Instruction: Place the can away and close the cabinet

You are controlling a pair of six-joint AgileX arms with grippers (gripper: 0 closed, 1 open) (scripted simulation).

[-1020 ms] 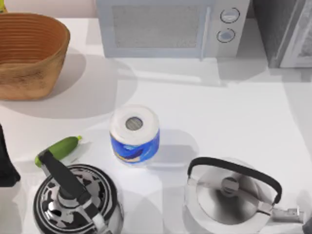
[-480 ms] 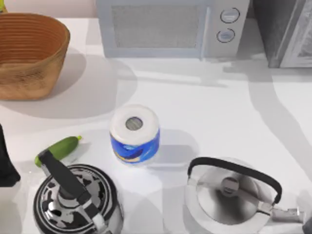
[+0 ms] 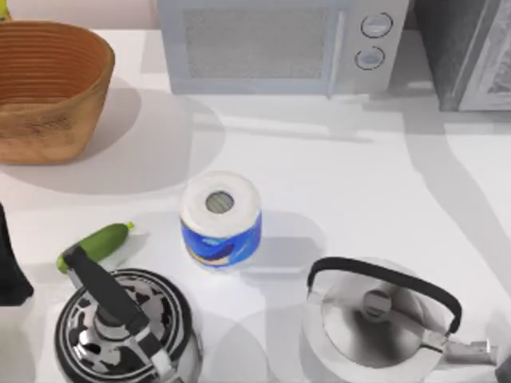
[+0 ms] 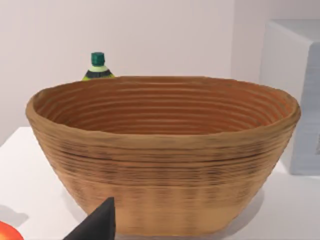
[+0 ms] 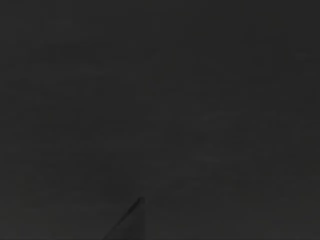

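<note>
Left arm (image 3: 8, 263) cut off at table's left edge, jaws' state untellable, right wrist view dark

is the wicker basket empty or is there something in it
Empty as far as shows: the top view and the left wrist view show the wicker basket with bare ribbed inner walls.

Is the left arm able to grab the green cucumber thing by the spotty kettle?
Probably yes. The cucumber lies in the open on the table's left side, near the left arm at the left edge. The black-and-white kettle sits close beside it, so approaching from above seems safest.
</note>
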